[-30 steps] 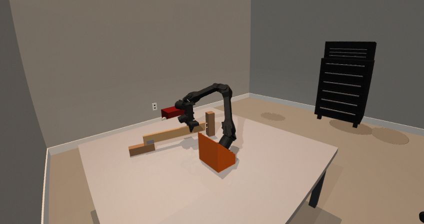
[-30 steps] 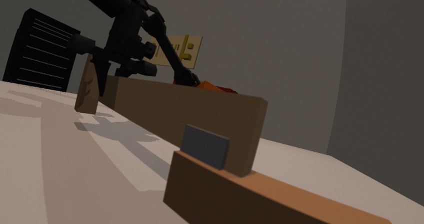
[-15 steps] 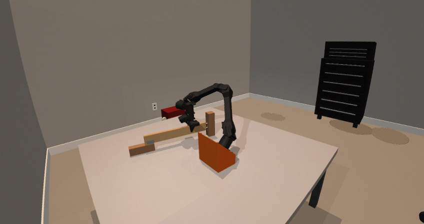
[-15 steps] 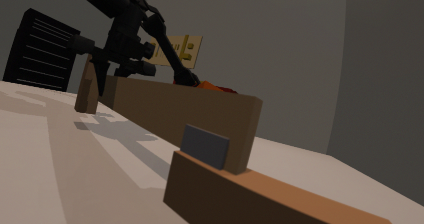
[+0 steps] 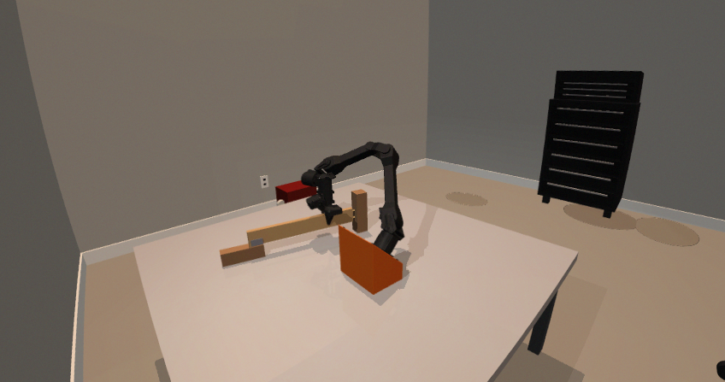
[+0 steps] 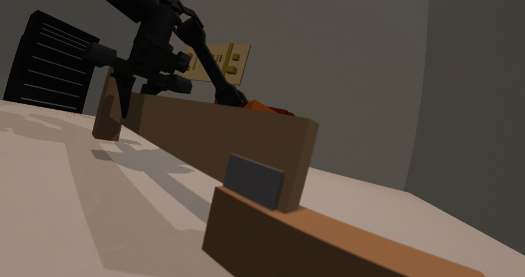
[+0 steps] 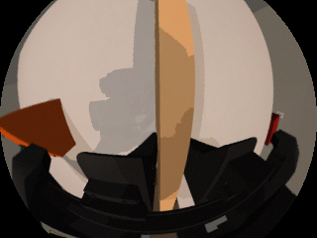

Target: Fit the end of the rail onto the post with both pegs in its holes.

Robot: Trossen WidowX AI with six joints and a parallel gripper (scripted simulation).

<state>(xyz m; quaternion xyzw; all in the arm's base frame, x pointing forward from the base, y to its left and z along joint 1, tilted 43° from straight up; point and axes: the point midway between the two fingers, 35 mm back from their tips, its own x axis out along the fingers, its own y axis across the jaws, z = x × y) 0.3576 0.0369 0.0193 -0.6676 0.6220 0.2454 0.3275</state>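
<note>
The long wooden rail (image 5: 290,228) (image 6: 206,130) (image 7: 175,84) is off the table and looks about level. Its far end sits in the grey bracket (image 5: 256,243) (image 6: 254,182) on the low footboard block (image 5: 234,256) (image 6: 350,239). My gripper (image 5: 330,219) (image 6: 129,110) (image 7: 164,135) is shut on the rail near its other end, one finger on each side. That end is very close to the wooden post (image 5: 360,213) (image 6: 104,126). Short bits of the pegs seem to show between them in the top view. The holes are hidden, and I cannot tell whether the end touches the post.
An orange angled panel (image 5: 356,256) (image 7: 42,126) stands on the table (image 5: 254,317) beside the arm's base. A red box (image 5: 292,191) (image 7: 272,130) is at the table's back edge, behind the arm. A black cabinet (image 5: 590,139) (image 6: 51,67) stands away from the table.
</note>
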